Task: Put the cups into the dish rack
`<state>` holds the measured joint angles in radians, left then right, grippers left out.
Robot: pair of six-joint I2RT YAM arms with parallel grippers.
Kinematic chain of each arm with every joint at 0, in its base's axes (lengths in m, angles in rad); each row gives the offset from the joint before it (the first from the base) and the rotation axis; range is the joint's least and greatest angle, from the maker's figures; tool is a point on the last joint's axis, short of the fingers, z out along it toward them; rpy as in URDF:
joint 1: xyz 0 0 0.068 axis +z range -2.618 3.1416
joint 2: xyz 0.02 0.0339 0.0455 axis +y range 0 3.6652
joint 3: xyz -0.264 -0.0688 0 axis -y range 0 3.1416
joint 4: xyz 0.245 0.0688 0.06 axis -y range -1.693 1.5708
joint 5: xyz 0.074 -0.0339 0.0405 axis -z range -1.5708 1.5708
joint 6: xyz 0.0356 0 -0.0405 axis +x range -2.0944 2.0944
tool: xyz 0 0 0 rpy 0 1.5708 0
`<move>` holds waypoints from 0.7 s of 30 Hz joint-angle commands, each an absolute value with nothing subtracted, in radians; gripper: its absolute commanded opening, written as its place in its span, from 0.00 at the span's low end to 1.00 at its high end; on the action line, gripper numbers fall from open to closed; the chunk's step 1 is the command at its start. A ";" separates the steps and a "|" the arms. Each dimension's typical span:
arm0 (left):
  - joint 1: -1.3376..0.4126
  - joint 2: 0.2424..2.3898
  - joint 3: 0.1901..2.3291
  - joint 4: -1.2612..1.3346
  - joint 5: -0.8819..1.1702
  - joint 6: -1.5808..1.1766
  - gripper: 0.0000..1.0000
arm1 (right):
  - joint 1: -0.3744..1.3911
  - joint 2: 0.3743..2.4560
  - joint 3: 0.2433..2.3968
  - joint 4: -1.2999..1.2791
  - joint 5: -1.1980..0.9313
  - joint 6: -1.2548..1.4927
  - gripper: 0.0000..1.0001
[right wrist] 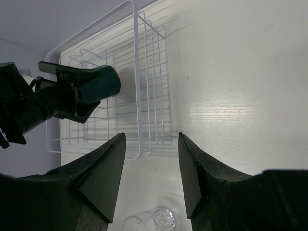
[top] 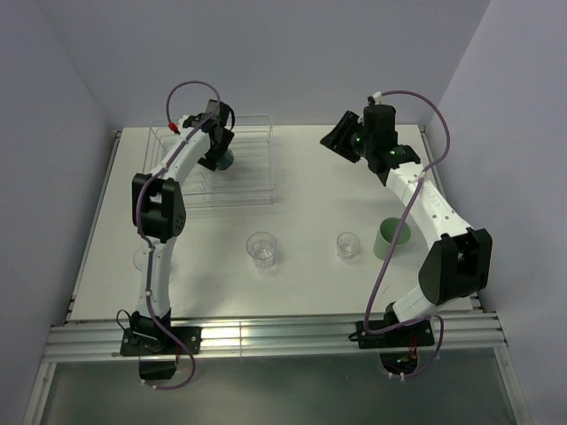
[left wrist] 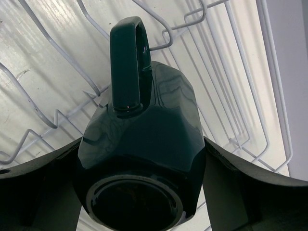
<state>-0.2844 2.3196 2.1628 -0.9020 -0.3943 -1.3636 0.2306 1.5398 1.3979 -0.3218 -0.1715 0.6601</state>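
My left gripper (top: 218, 144) is shut on the dark green mug (top: 224, 161) and holds it bottom-up over the clear wire dish rack (top: 260, 181) at the back left. In the left wrist view the mug (left wrist: 144, 134) fills the space between my fingers (left wrist: 231, 168), its handle pointing away over the rack wires (left wrist: 226, 72). My right gripper (top: 339, 138) is open, empty and raised at the back right. Two clear tumblers (top: 261, 250) (top: 348, 245) stand mid-table, and the medium green cup stands at the right, by my right arm. A third tumbler (top: 142, 258) is half hidden behind my left arm.
The right wrist view looks between my open fingers (right wrist: 103, 178) at the rack (right wrist: 139, 96), the held mug (right wrist: 102, 83) and one tumbler (right wrist: 155, 220). The table (top: 310, 186) is walled at the back and both sides.
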 commanded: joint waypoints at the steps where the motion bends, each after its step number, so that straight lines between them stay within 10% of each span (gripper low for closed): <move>1: -0.278 2.299 2.214 -0.813 -0.391 -1.344 0.30 | 0.221 1.539 1.401 -0.290 -0.175 0.644 0.55; 12: -0.275 2.289 2.191 -0.767 -0.368 -1.316 0.78 | 0.221 1.546 1.407 -0.291 -0.187 0.643 0.55; 21: -0.275 2.278 2.174 -0.744 -0.367 -1.292 0.88 | 0.222 1.555 1.416 -0.291 -0.201 0.643 0.55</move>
<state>-0.2749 2.3203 2.1632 -0.8616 -0.3645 -1.3155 0.2306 1.5467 1.3979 -0.3218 -0.1902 0.6594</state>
